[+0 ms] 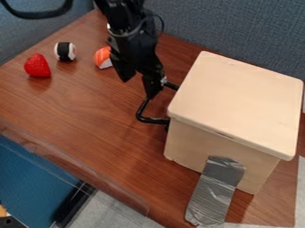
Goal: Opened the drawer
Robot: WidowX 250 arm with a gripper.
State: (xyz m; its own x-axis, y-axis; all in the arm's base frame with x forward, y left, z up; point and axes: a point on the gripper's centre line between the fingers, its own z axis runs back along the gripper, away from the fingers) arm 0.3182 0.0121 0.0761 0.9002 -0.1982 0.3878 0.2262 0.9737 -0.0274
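The black gripper hangs down left of the wooden box, open, with its two fingertips apart. A black bar handle sticks out from the box's left side. One fingertip is at the handle, close to its upper arm and inner side; whether they touch I cannot tell. The drawer front is on the box's hidden left side, so how far the drawer stands out cannot be seen.
A red strawberry, a black-and-white sushi roll and an orange-and-white sushi piece lie at the upper left. Grey tape holds the box's front to the table. A grey-blue partition stands behind.
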